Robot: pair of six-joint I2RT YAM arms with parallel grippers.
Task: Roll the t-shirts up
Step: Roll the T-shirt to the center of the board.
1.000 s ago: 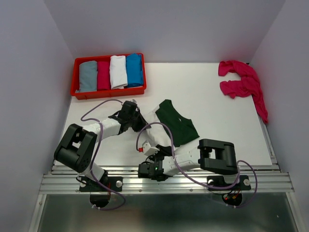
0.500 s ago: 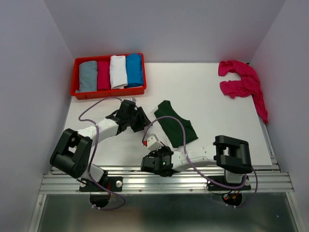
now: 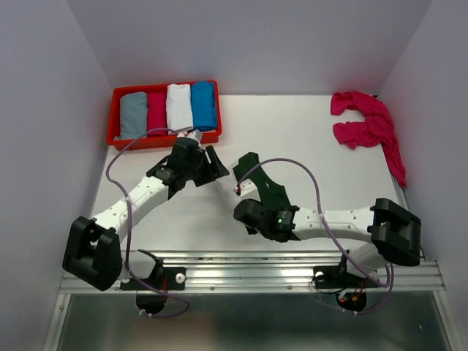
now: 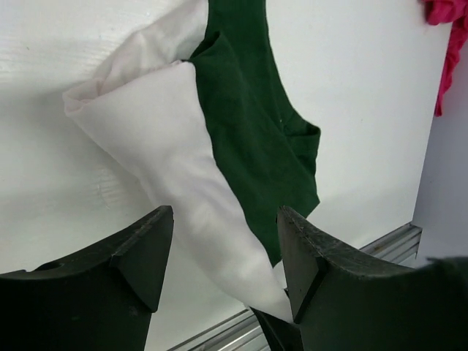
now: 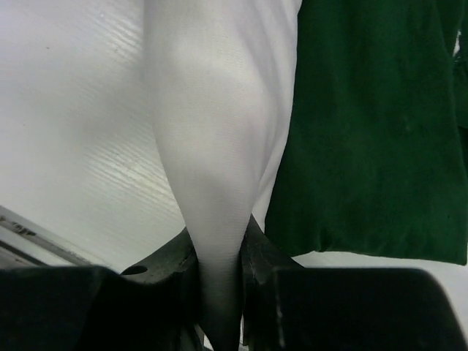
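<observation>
The cream-white t-shirt with dark green sleeves [image 3: 267, 186] lies crumpled at the table's middle front. In the left wrist view its white body [image 4: 161, 139] is folded beside a green sleeve [image 4: 256, 131]. My right gripper [image 5: 219, 252] is shut on a pulled-up, bunched fold of the white cloth [image 5: 212, 110]; from above it [image 3: 243, 199] sits at the shirt's near-left edge. My left gripper [image 4: 223, 219] stands open just above the shirt, nothing between its fingers; from above it [image 3: 212, 167] is left of the shirt. The magenta-pink t-shirt lies heaped at the back right.
A red tray [image 3: 164, 140] at the back left holds several rolled shirts: grey, magenta, white and blue. Purple cables loop over both arms. The metal rail [image 3: 248, 274] runs along the near edge. Walls close in on both sides.
My left gripper has opened and moved up. My right gripper has shut on the white cloth and moved up from the near edge.
</observation>
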